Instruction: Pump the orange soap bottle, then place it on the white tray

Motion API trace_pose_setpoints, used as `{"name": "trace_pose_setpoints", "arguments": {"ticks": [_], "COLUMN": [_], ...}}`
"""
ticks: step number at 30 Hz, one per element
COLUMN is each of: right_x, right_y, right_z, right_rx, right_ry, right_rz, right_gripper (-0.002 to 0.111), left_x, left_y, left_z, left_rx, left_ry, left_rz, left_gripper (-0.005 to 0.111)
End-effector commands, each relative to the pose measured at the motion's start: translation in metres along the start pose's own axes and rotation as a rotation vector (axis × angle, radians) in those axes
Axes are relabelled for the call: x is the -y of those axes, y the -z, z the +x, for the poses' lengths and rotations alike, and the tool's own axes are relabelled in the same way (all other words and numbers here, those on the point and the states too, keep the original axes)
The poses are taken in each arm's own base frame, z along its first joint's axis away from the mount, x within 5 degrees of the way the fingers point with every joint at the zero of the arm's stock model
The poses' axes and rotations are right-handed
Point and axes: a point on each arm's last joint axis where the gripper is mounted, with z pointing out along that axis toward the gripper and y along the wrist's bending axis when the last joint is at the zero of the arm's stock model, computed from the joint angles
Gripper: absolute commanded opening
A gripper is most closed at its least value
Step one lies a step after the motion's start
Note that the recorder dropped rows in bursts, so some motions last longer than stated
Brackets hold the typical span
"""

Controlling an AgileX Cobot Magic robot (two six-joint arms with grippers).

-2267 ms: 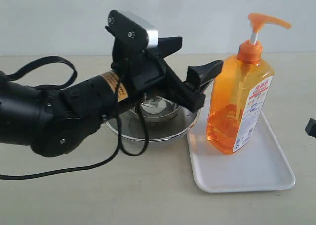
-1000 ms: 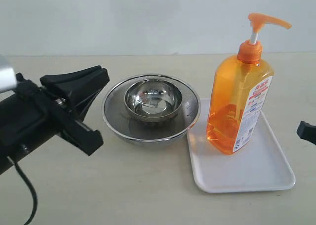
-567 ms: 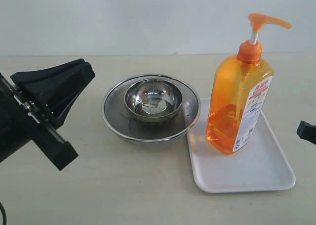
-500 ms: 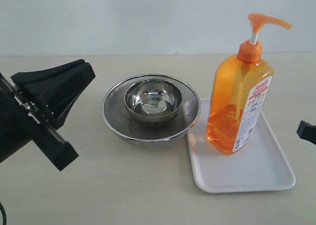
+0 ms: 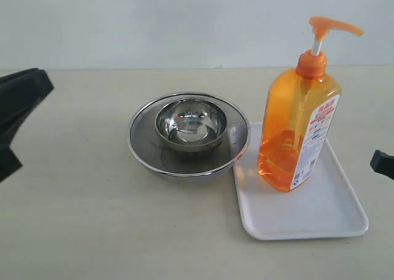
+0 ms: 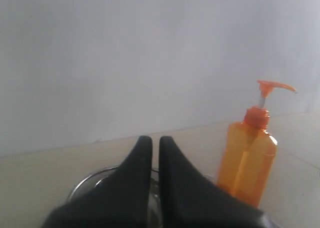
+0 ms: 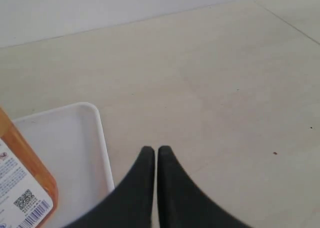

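Orange and upright, the one soap bottle (image 5: 298, 129) stands on the single white tray (image 5: 320, 221). Two steel bowls sit just beside the tray, the small bowl (image 5: 189, 121) nested inside the large bowl (image 5: 140, 152) (nothing blocks the bottle). Two grippers show: left gripper (image 6: 155, 147) and right gripper (image 7: 156, 151), both pressed closed and holding nothing, neither touching the bottle.

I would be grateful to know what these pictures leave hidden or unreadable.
Left gripper: exterior view, mostly cut off by the left edge.
Right gripper: exterior view, nearly all past the right edge.
Steel bowls: left wrist view, largely hidden behind the black fingers.
Label text on the orange soap bottle: exterior view, too small.
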Motion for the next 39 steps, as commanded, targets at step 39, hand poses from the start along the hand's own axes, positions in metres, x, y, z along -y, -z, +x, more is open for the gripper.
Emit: {"name": "trace_pose_setpoints", "arguments": {"ticks": [39], "right_x": [0.001], "right_y": [0.000], "right_z": [-0.002], "right_rx": [0.019], "right_ry": [0.007], "right_rz": [0.005], "right_gripper": [0.000], "left_x": [-0.041], "left_y": [0.111], "left_z": [0.051], "left_rx": [-0.030], "left_ry": [0.094], "left_rz": [-0.620], "left_gripper": [0.005]}}
